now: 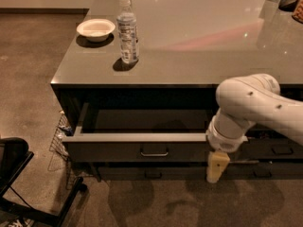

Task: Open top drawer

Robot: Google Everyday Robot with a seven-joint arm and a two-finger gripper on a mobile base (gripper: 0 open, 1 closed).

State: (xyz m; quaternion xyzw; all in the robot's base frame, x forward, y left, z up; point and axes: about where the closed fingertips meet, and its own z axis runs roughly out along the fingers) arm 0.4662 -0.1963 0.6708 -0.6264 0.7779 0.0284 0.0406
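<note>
Counter (199,41); top drawer (118,151) crosswise, hand (217,167) front-right

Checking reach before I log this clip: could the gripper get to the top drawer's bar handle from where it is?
Probably yes. The gripper hangs by the right end of the open top drawer, right of its bar handle, with nothing between them.

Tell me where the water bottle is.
In the camera view the water bottle stands upright on the countertop, left of centre, just right of the white bowl. The gripper hangs below, by the right end of the open top drawer.
</note>
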